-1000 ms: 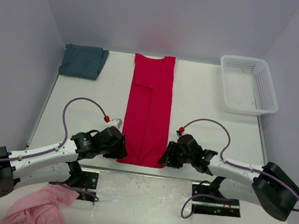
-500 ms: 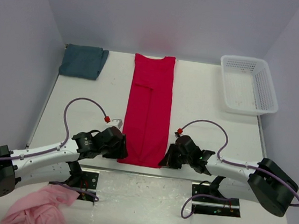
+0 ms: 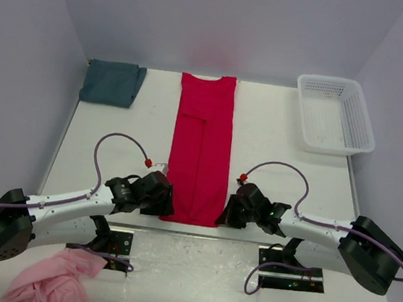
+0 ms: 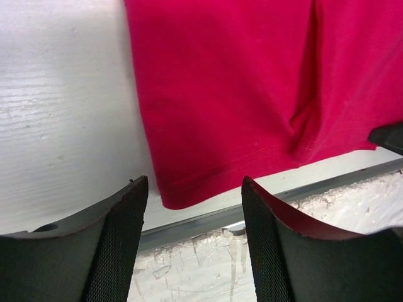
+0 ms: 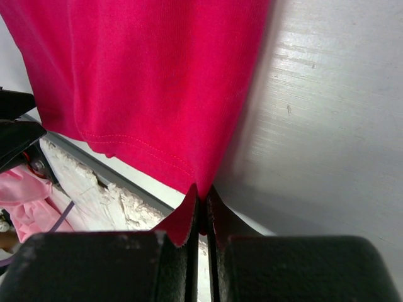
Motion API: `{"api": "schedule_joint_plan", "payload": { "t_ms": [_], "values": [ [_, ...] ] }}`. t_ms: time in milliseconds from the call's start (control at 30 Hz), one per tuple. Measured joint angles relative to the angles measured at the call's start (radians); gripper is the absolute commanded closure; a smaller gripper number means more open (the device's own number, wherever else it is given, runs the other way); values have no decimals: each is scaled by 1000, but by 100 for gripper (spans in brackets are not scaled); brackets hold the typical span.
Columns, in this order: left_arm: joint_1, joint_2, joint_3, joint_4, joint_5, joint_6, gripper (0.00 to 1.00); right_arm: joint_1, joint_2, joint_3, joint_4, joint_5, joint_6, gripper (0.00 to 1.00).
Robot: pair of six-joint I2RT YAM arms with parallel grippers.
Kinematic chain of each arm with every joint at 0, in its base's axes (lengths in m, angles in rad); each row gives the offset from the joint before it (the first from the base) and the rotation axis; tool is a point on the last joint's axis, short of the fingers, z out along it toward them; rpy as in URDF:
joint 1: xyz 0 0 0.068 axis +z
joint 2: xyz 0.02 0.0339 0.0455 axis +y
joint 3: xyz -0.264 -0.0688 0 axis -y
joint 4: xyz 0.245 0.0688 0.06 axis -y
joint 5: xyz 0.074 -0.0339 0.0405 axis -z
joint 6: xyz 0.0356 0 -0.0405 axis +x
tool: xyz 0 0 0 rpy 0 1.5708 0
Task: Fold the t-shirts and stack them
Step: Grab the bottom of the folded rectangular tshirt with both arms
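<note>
The red t-shirt [image 3: 200, 147] lies folded into a long narrow strip down the middle of the table, collar at the far end. My right gripper [image 3: 221, 217] is shut on its near right hem corner [image 5: 203, 185]. My left gripper [image 3: 167, 210] is open at the near left hem corner [image 4: 173, 198], which lies just beyond and between the two fingers, not gripped. The teal t-shirt [image 3: 112, 82] lies folded at the far left corner.
A white plastic basket [image 3: 335, 114] stands at the far right. A pink cloth [image 3: 51, 285] lies by the left arm's base at the near edge. The table's near metal edge [image 4: 208, 220] runs just under the red hem.
My left gripper has moved slightly right, closer to the red shirt's near left corner. The right gripper has stayed at the near right corner.
</note>
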Motion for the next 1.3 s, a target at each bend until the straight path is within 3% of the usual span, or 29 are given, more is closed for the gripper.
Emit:
{"api": "schedule_joint_plan", "payload": {
  "t_ms": [233, 433, 500, 533, 567, 767, 1033, 1300],
  "values": [
    [0, 5, -24, -8, -8, -16, 40, 0, -4, 0, -6, 3, 0, 100],
    [0, 49, -52, 111, 30, -34, 57, 1, -24, 0, -35, 8, 0, 100],
    [0, 62, -58, 146, 42, -39, 75, 1, -37, 0, -52, 12, 0, 100],
    [0, 67, -64, 160, 45, -47, 91, 1, -42, 0, -58, 13, 0, 100],
    [0, 68, -71, 166, 50, -51, 99, 2, -47, 0, -63, 13, 0, 100],
    [1, 28, -79, 127, 53, -60, 100, 5, -65, 0, -93, 28, 0, 100],
    [1, -160, -79, 14, 55, -68, 100, 40, -97, 45, -181, 61, -15, 100],
    [-6, -127, -97, 27, 117, -62, 100, 83, -117, 59, -242, 71, -31, 100]
  ]
}}
